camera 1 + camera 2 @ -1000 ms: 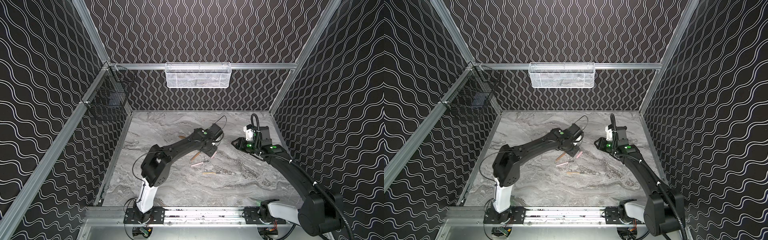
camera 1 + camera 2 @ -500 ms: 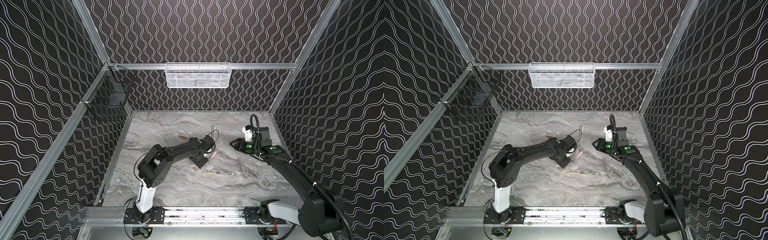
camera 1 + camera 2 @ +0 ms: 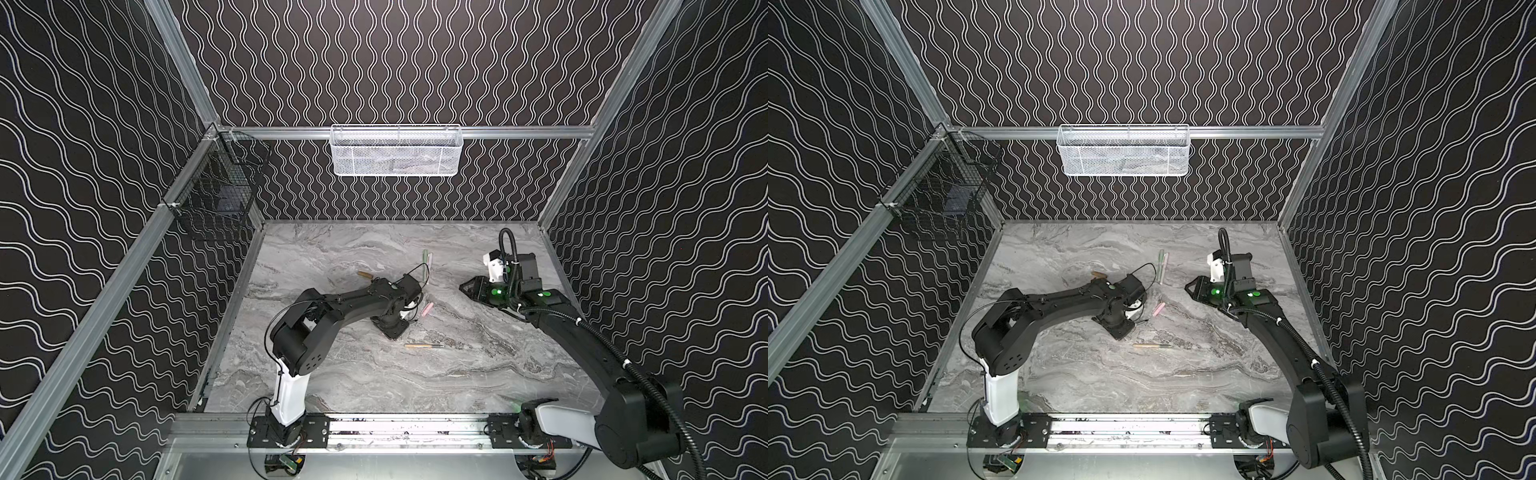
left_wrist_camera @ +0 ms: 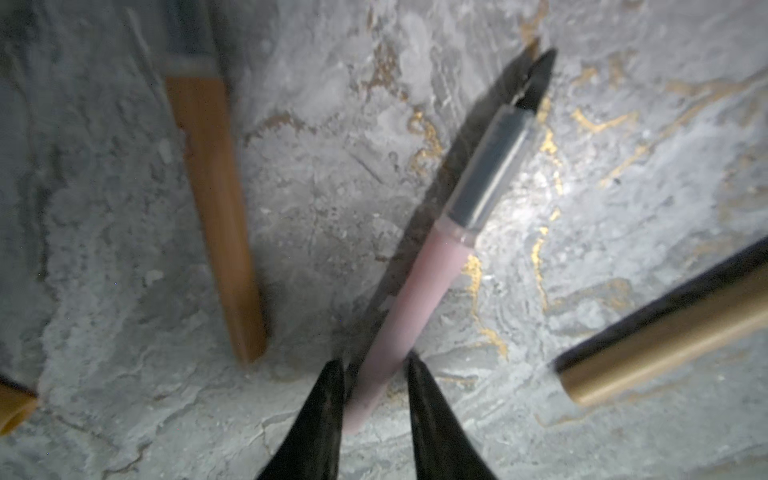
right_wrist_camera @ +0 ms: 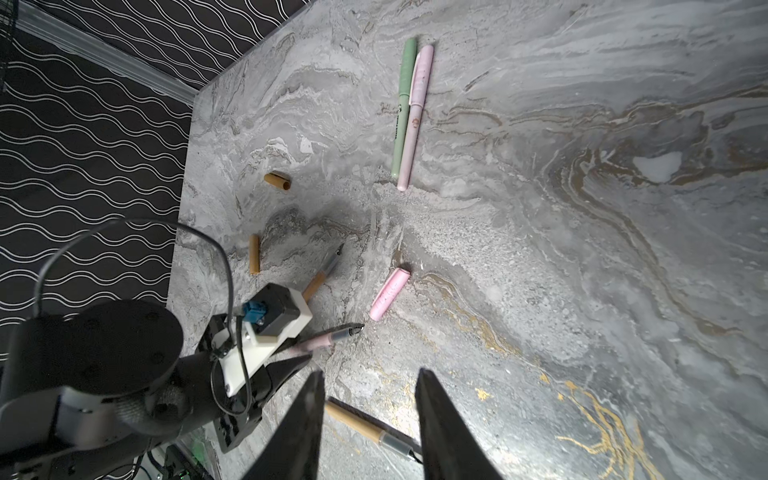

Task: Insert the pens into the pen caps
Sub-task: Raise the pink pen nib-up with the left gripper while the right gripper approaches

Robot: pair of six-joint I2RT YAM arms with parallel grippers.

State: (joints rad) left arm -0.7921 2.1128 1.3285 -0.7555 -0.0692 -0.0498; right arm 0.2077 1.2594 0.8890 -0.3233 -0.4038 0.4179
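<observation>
Status: left gripper (image 4: pixel 374 361) at rear end of pink pen (image 4: pixel 419 299); right gripper (image 5: pixel 370 374) released.
Left fingertips (image 4: pixel 328 399) stand narrow, flanking the barrel on both sides; whether they clamp it cannot be told. The pen lies flat on the table (image 4: pixel 316 199), long axis running out from the fingertips, dark tip pointing away, near the pink cap (image 5: pixel 390 294). Right jaws hold nothing. Print on the cap is illegible.

L wrist: all blurry, can't tell if L gripper (image 4: pixel 376 365) tips touch pink pen (image 4: pixel 415 291); tan pen (image 4: pixel 216 199) & gold pen (image 4: pixel 665 332) cut by edges | R wrist: gold pen tip behind R gripper (image 5: pixel 370 371) finger | both top views: I can't see L tips, hid under L arm (image 3: pixel 353 299) | basket (image 3: pixel 395 151): contents unclear
</observation>
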